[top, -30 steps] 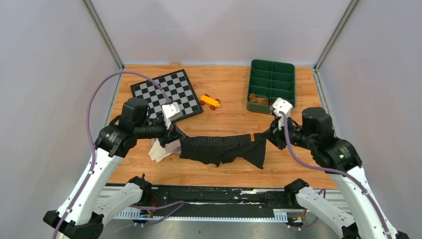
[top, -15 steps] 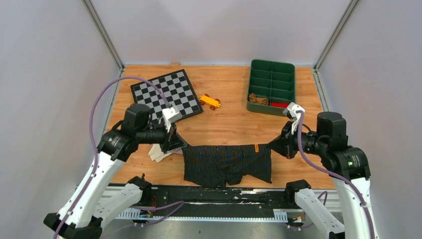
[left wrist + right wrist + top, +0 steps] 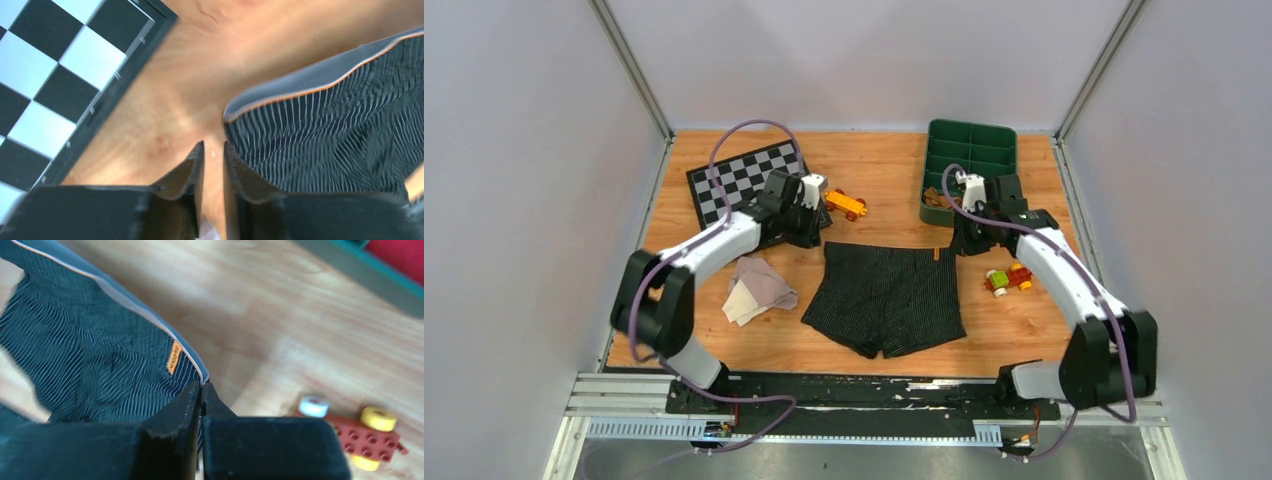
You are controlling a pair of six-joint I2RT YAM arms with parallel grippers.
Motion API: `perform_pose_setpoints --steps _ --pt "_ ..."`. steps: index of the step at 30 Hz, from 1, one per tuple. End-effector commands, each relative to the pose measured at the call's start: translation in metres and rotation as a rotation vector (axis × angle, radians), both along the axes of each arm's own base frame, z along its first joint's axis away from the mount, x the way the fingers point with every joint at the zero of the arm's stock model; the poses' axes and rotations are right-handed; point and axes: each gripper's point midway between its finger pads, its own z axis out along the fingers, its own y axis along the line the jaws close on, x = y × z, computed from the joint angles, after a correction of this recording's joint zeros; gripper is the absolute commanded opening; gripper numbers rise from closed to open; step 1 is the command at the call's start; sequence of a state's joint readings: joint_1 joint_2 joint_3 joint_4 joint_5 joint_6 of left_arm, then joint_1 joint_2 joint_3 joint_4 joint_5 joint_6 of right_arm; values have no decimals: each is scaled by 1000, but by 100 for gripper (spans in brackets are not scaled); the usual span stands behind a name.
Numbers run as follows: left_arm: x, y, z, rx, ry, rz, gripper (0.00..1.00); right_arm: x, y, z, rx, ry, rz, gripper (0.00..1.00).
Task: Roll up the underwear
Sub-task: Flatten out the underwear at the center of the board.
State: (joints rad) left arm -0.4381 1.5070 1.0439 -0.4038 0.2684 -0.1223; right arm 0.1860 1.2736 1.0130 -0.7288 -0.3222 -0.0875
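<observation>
The black pinstriped underwear (image 3: pixel 889 295) lies spread flat on the wooden table, waistband at the far side. My left gripper (image 3: pixel 213 145) hovers just off its far left corner (image 3: pixel 325 115), jaws slightly open with only bare wood between them. My right gripper (image 3: pixel 201 385) is shut on the far right waistband corner, beside the orange label (image 3: pixel 173 359). In the top view the left gripper (image 3: pixel 820 236) and right gripper (image 3: pixel 957 246) flank the waistband. A pale pink-beige garment (image 3: pixel 759 288) lies crumpled to the left. The tan-brown one lies in the near left part of the green tray.
A checkerboard mat (image 3: pixel 744 180) lies far left, under my left forearm. An orange toy car (image 3: pixel 846 204) sits beside it. A green compartment tray (image 3: pixel 989 150) stands far right. A red and yellow brick car (image 3: pixel 1009 279) rests right of the underwear.
Both arms stretched away from the near edge, carrying the black underwear farther onto the table and laying it flat. The left gripper has let go of its corner.
</observation>
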Motion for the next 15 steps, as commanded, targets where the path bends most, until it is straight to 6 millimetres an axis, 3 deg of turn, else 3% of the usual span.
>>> perform_pose_setpoints --steps 1,3,4,6,7,10,13,15 --pt "83 -9 5 6 -134 175 38 96 -26 5 -99 -212 -216 9" --pt "94 -3 10 55 -170 182 47 117 -29 7 -116 -224 -251 35" --pt "94 0 16 82 -186 169 58 121 -27 10 -112 -220 -240 47" --pt "92 8 32 118 -221 155 92 120 -19 20 -86 -228 -187 54" --pt "88 13 37 125 -233 164 99 115 -17 24 -77 -233 -165 56" --pt "69 19 41 100 -246 166 100 93 -28 35 -89 -262 -194 66" --pt "35 -13 34 -7 -195 -107 97 65 -27 28 -35 -201 -150 64" --pt "3 -40 25 -104 -114 -361 78 52 -22 18 12 -149 -118 51"
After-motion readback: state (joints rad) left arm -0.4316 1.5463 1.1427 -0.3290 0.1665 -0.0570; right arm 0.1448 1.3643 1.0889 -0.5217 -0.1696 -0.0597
